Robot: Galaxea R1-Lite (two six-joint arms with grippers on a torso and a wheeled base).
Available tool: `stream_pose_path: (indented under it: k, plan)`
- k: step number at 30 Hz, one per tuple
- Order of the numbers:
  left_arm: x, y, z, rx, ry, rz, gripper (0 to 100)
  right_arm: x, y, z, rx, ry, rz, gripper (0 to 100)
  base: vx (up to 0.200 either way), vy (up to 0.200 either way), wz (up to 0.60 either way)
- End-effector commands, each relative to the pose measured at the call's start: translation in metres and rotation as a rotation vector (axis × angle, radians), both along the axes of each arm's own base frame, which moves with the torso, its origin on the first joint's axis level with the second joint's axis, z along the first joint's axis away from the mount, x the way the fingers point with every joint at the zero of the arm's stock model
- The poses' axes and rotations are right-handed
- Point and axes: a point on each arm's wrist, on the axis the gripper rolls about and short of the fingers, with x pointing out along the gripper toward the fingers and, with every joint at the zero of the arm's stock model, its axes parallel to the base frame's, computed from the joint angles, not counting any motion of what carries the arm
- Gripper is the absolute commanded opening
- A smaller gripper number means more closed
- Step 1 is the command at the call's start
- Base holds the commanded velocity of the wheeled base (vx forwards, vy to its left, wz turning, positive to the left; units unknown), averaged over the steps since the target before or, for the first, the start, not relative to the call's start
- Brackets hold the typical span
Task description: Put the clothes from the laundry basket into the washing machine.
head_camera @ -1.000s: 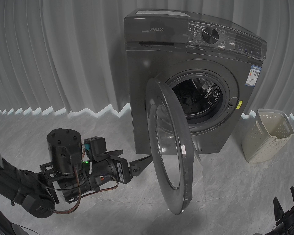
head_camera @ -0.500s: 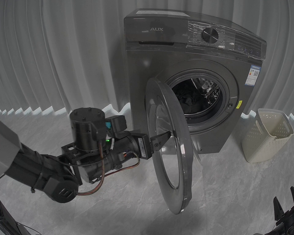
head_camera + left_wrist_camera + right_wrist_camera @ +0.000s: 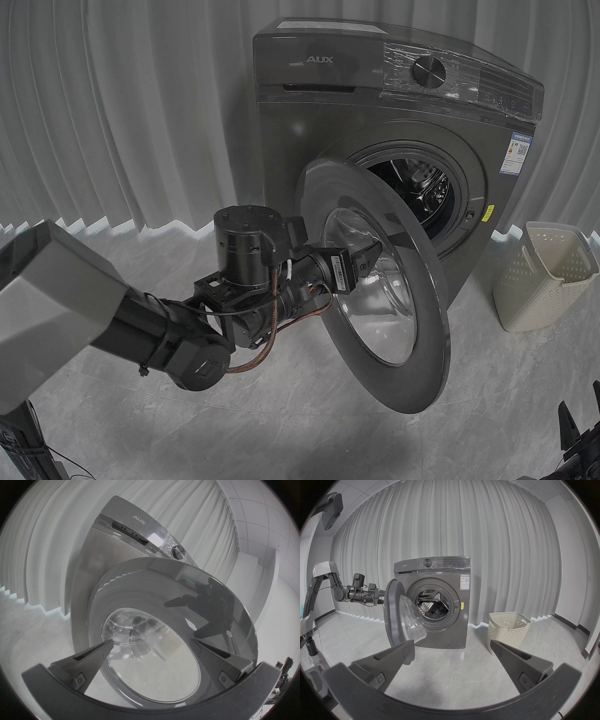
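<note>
You had the left gripper [image 3: 150, 643], jaws spread, at the partly open door [image 3: 375, 294] of the washing machine [image 3: 325, 81], the right gripper [image 3: 451, 645] likewise spread, while the dark clothes [image 3: 436, 612] lay in the drum, probably soft, light and limp, best pinched at a bunched fold.

Your right gripper [image 3: 452, 646], spread wide, faces the washing machine [image 3: 440, 573]: door [image 3: 393, 617] half swung out, dark clothes [image 3: 436, 612] inside, laundry basket [image 3: 507, 627] near its side.
</note>
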Motion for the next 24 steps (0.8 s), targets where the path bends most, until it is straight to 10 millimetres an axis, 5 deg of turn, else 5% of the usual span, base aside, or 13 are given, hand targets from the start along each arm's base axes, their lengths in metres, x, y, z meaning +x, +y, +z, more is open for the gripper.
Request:
stream_pose_path:
  k: [1,7,14,19,24]
  plan:
    - [0.009,-0.009,0.001,-0.019,-0.02,0.011,100,0.0,0.0,-0.005,0.001,0.002,0.0,100,0.0,0.0,0.0]
    - [0.024,-0.023,0.01,-0.093,-0.061,0.012,100,0.0,0.0,-0.005,0.001,0.002,0.0,100,0.0,0.0,0.0]
    - [0.031,-0.024,-0.007,-0.039,-0.002,0.031,100,0.0,0.0,-0.005,0.002,0.0,0.0,100,0.0,0.0,0.0]
    - [0.009,0.006,-0.014,0.022,0.045,0.102,100,0.0,0.0,-0.005,0.002,0.002,0.0,100,0.0,0.0,0.0]
    - [-0.045,0.058,-0.009,0.114,0.073,0.133,100,0.0,0.0,-0.005,0.001,0.002,0.0,100,0.0,0.0,0.0]
